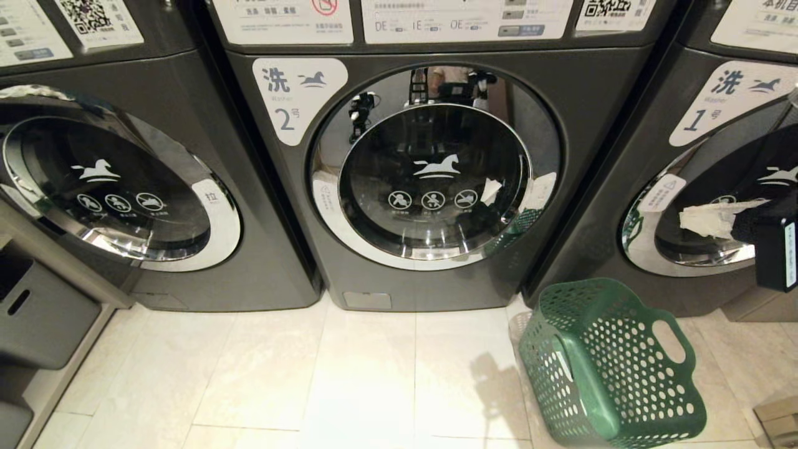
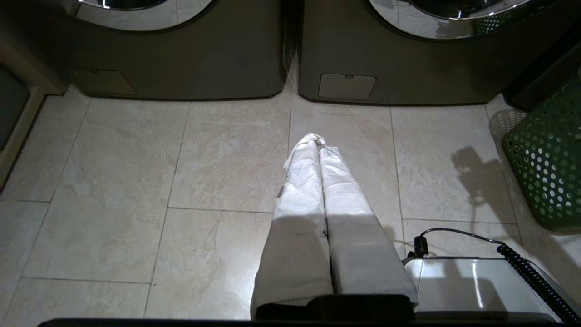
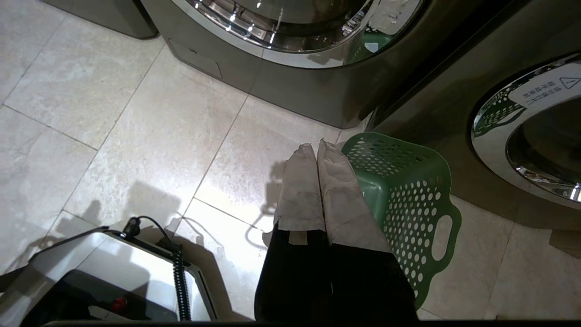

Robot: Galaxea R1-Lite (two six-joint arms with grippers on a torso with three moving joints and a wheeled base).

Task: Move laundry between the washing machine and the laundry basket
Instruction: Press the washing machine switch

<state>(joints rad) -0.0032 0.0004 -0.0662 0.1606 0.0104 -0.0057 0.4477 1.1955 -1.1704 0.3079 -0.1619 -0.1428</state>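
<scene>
Standing in a row against the back wall are three dark grey front-loaders. The washing machine (image 1: 436,181), labelled 2, occupies the centre; its round chrome-rimmed door (image 1: 434,181) is closed, and nothing can be made out through the dark glass. The like machine marked 1 (image 1: 717,174) is on the right, a third machine (image 1: 124,181) on the left, both doors closed.

The pale tiled floor (image 1: 312,374) runs in front of all three.

The laundry basket (image 1: 608,365), dark green with round holes and cut-out handles, sits on the floor before the gap between machines 2 and 1, upright so its mouth faces up. The visible part of its interior holds no garments. No laundry shows in any view.

The right gripper (image 3: 316,147) hangs well above the basket, in front of machine 1's door, its cloth-wrapped fingers (image 3: 299,190) pressed together, holding nothing.

The left gripper (image 2: 317,138) hovers over bare tile in front of the machines, fingers likewise closed and empty.
</scene>
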